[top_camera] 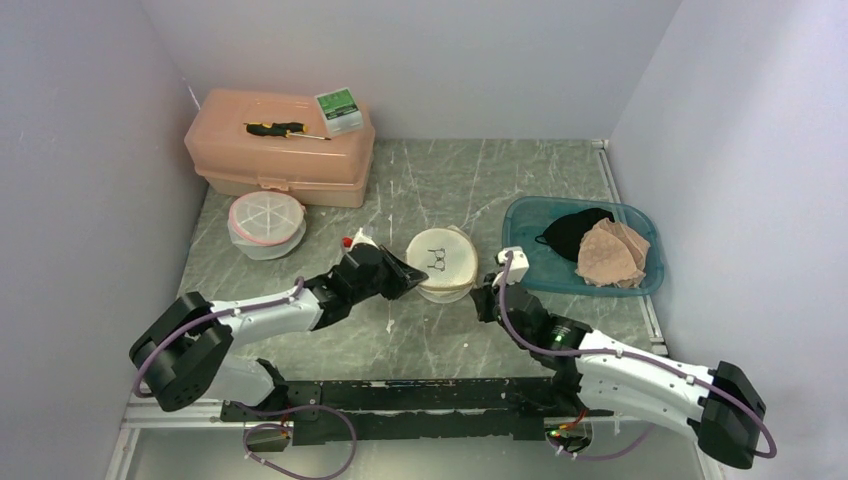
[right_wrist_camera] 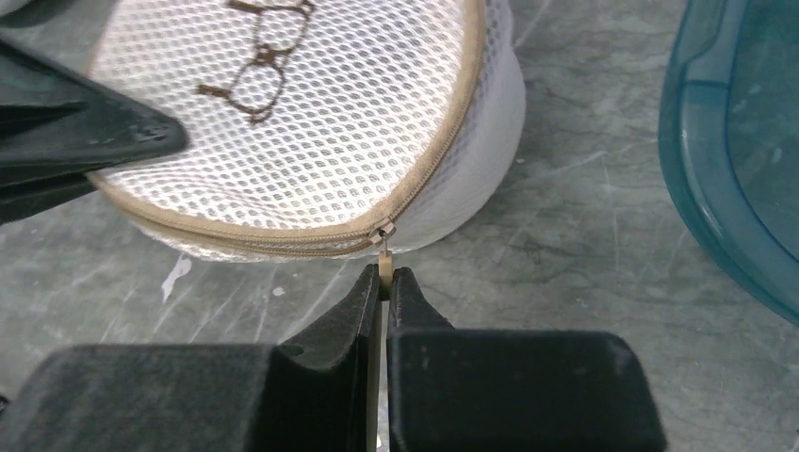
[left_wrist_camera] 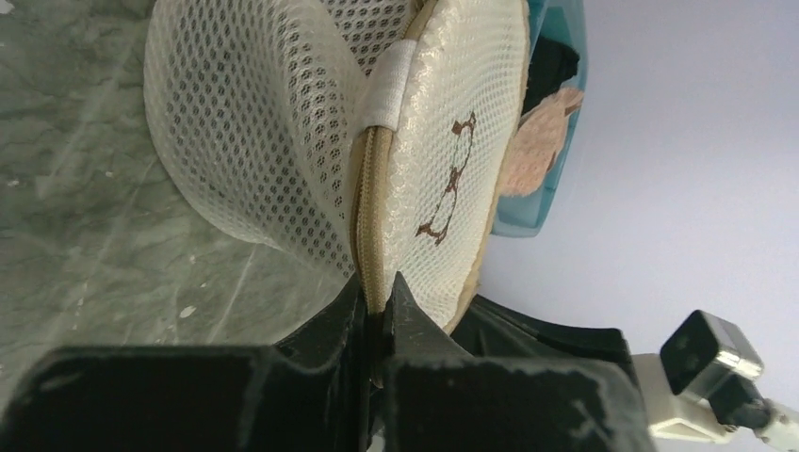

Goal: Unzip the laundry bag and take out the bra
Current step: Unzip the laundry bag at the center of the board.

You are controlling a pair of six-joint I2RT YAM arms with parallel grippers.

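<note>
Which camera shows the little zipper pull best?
The right wrist view: the zipper pull is close up, pinched in the right arm's jaws. The left wrist view shows only the zipper track; in the top view it's too small to see.

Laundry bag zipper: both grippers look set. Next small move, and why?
Probably draw the right gripper along the rim to start the zipper. It is shut on the zipper pull, the left gripper pinches the zipper seam across the bag as an anchor, and the laundry bag looks open.

Overhead view from behind, both wrist views close, all sharing laundry bag (top_camera: pixel 442 262)
</note>
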